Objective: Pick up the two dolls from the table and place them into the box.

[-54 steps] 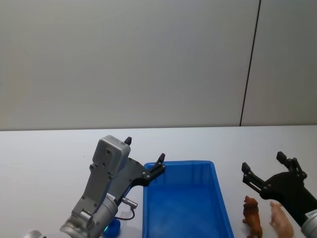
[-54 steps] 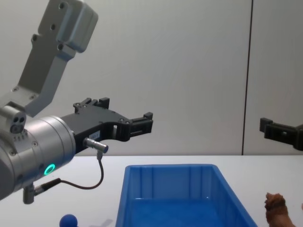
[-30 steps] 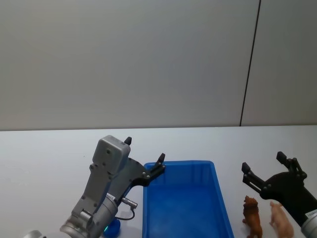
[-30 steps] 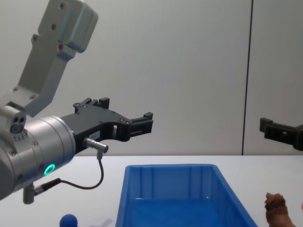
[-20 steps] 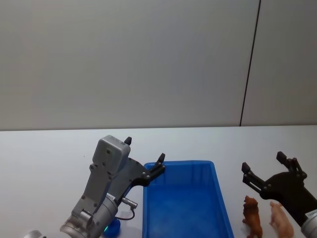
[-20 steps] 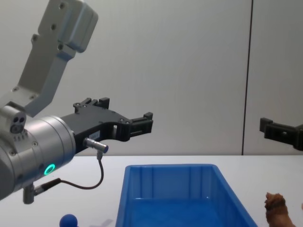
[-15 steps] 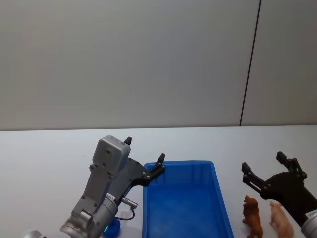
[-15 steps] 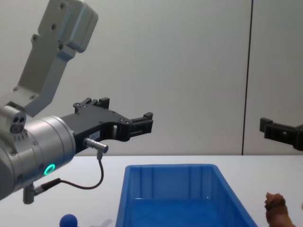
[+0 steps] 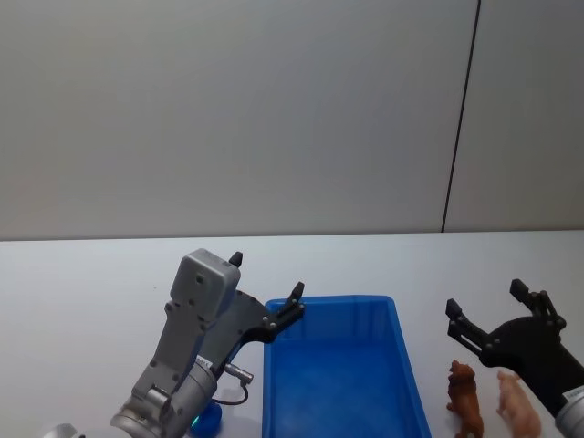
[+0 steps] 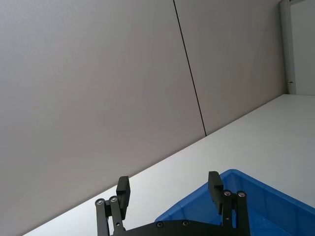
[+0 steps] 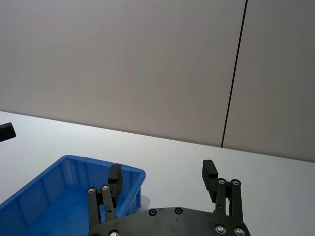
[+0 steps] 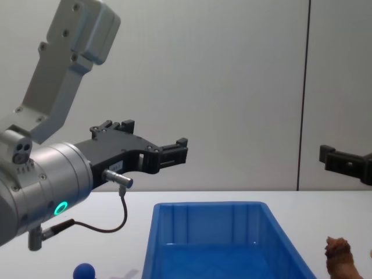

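Near the counter's (image 9: 82, 283) right edge, just beside the blue box (image 9: 347, 299), stand the brown doll (image 9: 464, 399) and the pink doll (image 9: 516, 406), close together. Above them hovers the right gripper (image 9: 484, 299), jaws apart and empty. The left gripper (image 9: 266, 274) hangs by the box's far left corner, jaws apart too.

Bottom edge cuts the box (image 12: 209, 207) and brown doll (image 12: 339, 256); left arm (image 9: 187, 342) half hides blue ball (image 9: 212, 419)
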You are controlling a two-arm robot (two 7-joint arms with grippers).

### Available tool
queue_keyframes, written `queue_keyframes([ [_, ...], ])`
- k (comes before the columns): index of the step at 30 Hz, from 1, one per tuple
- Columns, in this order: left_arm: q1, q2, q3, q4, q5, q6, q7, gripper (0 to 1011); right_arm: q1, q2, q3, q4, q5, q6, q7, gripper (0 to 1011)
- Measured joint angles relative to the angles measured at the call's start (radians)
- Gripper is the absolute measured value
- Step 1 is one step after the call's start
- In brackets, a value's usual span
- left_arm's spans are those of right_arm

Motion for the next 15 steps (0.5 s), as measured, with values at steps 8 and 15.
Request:
queue_keyframes([
  [8, 0.000, 0.000, 0.000, 0.000, 0.000, 0.000, 0.000, 1001, -0.007, 0.000, 0.006, -0.003, 0.008, 0.025, -0.032, 1001],
  [15, 0.000, 0.000, 0.000, 0.000, 0.000, 0.000, 0.000, 1001, -0.020, 0.004, 0.016, -0.016, 0.013, 0.063, -0.074, 1001],
])
